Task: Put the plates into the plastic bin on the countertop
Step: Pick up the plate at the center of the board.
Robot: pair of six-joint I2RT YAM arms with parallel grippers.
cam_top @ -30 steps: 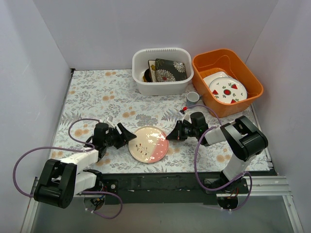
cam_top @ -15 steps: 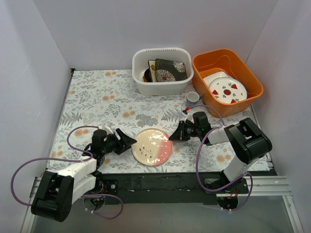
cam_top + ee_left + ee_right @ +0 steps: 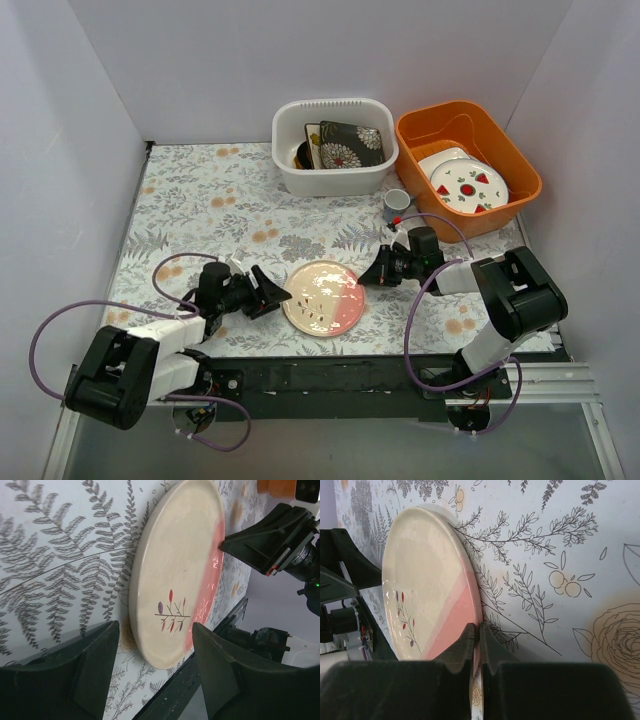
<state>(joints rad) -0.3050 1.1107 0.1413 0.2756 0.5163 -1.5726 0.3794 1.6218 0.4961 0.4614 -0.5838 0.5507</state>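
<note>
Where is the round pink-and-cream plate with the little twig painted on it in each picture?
Top external: the round pink-and-cream plate lies low in the middle, between the two arms.
Left wrist: the plate fills the middle, top to near the bottom.
Right wrist: the plate fills the left half.
Shared landmark: the fern-printed countertop lies under it in every view.

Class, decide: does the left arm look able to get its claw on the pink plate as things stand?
Probably yes: the left claw stands open right beside the pink plate, with nothing between them.
</note>
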